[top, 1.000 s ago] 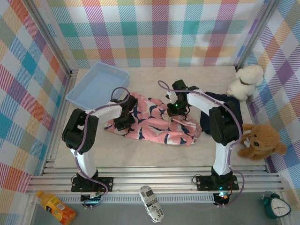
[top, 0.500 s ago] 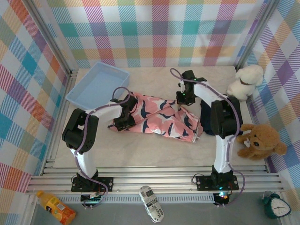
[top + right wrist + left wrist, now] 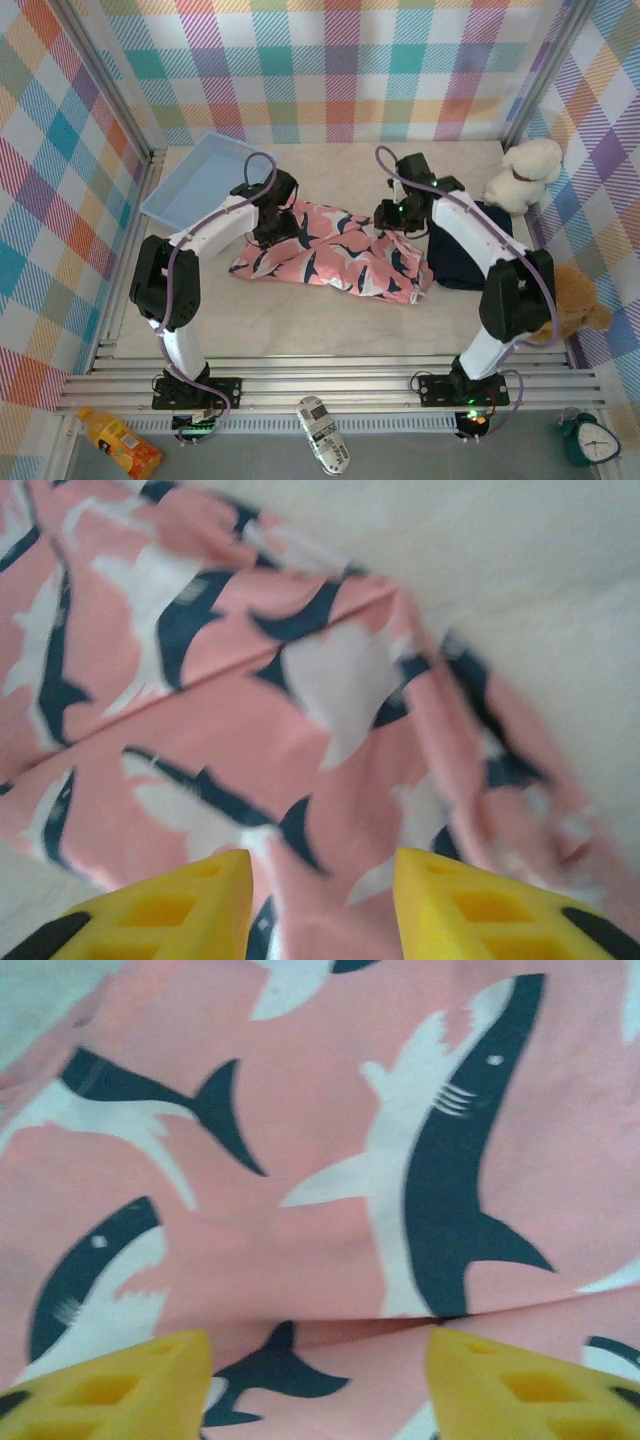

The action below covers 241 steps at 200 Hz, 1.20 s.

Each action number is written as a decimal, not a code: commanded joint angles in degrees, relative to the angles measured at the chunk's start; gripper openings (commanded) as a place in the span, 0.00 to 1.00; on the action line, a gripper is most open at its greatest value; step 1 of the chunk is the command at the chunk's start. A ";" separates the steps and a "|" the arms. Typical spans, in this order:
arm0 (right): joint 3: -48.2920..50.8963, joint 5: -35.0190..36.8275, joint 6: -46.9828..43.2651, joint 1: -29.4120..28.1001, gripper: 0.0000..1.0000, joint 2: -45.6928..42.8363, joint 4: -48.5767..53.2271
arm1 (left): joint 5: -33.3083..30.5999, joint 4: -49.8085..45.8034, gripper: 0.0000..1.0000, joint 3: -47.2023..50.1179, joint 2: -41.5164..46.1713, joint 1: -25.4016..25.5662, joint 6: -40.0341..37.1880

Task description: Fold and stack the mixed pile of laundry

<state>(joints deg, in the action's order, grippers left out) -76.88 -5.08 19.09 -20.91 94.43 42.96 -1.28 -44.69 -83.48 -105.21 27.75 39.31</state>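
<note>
**Two arms hover over shark-print garment on laundry bench**

The pink garment [image 3: 335,262], printed with navy-and-white sharks, lies spread and creased across the middle of the bench [image 3: 300,325]. Both robot arms reach over its far edge. The left end effector [image 3: 272,228] hangs above the garment's far-left corner. The right end effector [image 3: 392,218] points down at the far-right corner.

From the left wrist, the left end effector [image 3: 320,1360] stands wide, its yellow fingers [image 3: 110,1380] well apart. Nothing is caught between them, and the shark print fills the gap, with a fold line running across the cloth just beyond the tips. From the right wrist, the right end effector [image 3: 322,875] is parted more narrowly. Its yellow fingers [image 3: 160,905] frame a strip of pink cloth below without pinching it. A ridge of folded fabric slants across that view, with bare bench beyond the garment's edge.

The navy T-shirt [image 3: 462,258] sits in a compact dark block at the right of the bench, just beside the pink garment's right edge and partly under the right forearm.

A light blue basket [image 3: 205,180] rests tilted at the far-left corner of the bench, close to the left arm's wrist. A white plush toy [image 3: 525,172] sits at the far right, and a brown plush toy [image 3: 575,312] lies at the near right, behind the right arm's elbow.
</note>
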 commanded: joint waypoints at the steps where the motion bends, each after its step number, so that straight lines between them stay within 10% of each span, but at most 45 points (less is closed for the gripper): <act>1: 9.36 -2.65 8.38 0.48 0.41 3.05 -2.90 | 3.05 2.15 0.53 0.24 -4.91 0.82 2.65; 69: 17.21 -9.83 -5.10 7.72 0.60 8.06 -5.29 | -10.15 -3.06 0.52 -7.50 -21.06 -0.42 -6.26; 166: 21.02 -17.55 4.69 2.02 0.61 5.02 -5.56 | -8.06 -17.44 0.63 -57.73 -43.33 -3.09 -15.23; 187: 17.34 -13.92 6.76 -0.81 0.67 3.85 -4.63 | -4.55 -18.98 0.70 -61.11 -41.82 -3.12 -14.26; 203: 14.22 -8.13 9.28 -0.69 0.99 0.93 -2.95 | -1.97 -19.22 0.73 -59.72 -37.94 -2.99 -13.41; 241: 7.72 -2.94 13.17 0.10 1.00 -4.74 3.49 | 4.28 -13.11 0.75 -47.10 -24.96 -1.22 -12.80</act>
<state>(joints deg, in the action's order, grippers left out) -65.30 -12.71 28.21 -21.39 94.67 41.12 -2.63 -59.66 -136.66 -141.18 25.45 25.91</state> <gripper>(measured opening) 0.994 0.751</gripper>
